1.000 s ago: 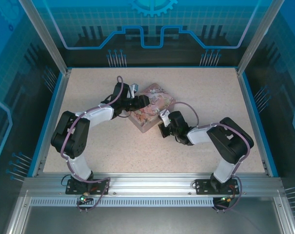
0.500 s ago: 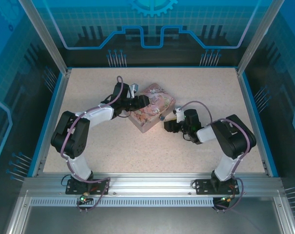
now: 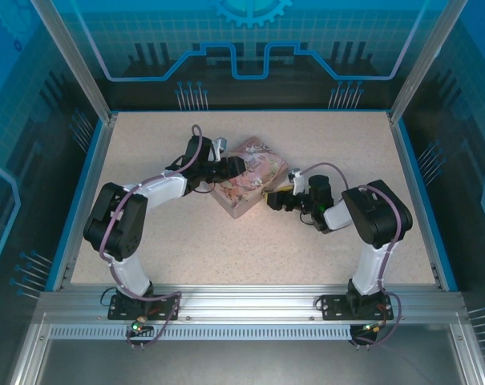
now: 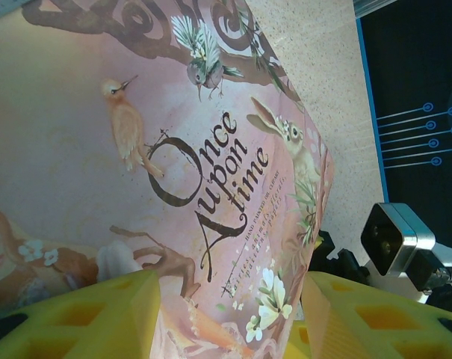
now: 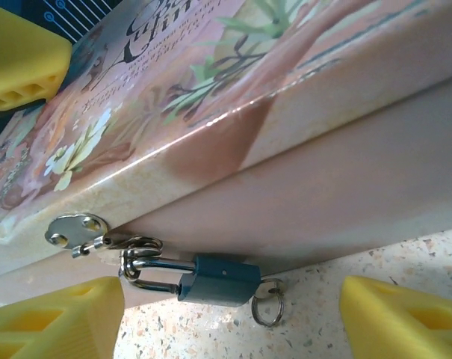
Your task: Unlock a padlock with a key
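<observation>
One small blue padlock (image 5: 220, 279), silvery-shackled

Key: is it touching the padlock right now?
Touching. The right wrist view shows the key sticking straight out of the end of the padlock, seated in it with no gap between them.

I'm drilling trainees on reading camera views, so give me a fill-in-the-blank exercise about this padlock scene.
The padlock has a ___ body.
The lid of the pink tin reads "Once upon a ___".
The right gripper is ___, not shut, straddling the padlock.
Missing words: blue; time; open.
</observation>
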`<control>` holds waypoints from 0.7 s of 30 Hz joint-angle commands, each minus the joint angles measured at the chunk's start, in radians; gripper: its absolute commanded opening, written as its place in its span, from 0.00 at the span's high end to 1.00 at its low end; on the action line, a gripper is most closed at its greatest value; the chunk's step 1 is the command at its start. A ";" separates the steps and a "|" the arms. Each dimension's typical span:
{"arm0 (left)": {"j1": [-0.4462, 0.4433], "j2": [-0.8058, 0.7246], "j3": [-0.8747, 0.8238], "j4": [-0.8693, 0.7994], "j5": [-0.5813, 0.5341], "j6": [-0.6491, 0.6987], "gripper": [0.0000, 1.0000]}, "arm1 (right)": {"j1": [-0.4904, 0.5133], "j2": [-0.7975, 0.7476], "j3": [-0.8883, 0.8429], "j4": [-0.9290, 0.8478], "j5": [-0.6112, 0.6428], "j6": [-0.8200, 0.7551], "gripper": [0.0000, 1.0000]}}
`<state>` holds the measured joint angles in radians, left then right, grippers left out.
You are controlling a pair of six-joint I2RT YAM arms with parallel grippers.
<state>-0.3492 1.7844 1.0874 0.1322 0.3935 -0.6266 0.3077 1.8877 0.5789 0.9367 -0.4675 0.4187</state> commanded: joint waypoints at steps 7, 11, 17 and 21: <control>0.026 0.031 -0.021 -0.151 -0.047 0.024 0.45 | -0.002 0.041 0.066 0.006 -0.099 -0.007 0.19; 0.026 0.037 -0.015 -0.155 -0.046 0.024 0.45 | 0.015 0.059 0.088 0.000 -0.111 -0.010 0.19; 0.026 0.040 -0.009 -0.156 -0.046 0.024 0.45 | 0.042 0.080 0.103 -0.013 -0.128 -0.013 0.20; 0.026 0.040 -0.011 -0.153 -0.047 0.022 0.45 | 0.059 0.078 0.092 -0.041 -0.117 -0.025 0.25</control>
<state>-0.3382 1.7844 1.0931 0.1177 0.3901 -0.6262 0.3397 1.9495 0.6636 0.9199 -0.5579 0.4149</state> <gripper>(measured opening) 0.545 0.763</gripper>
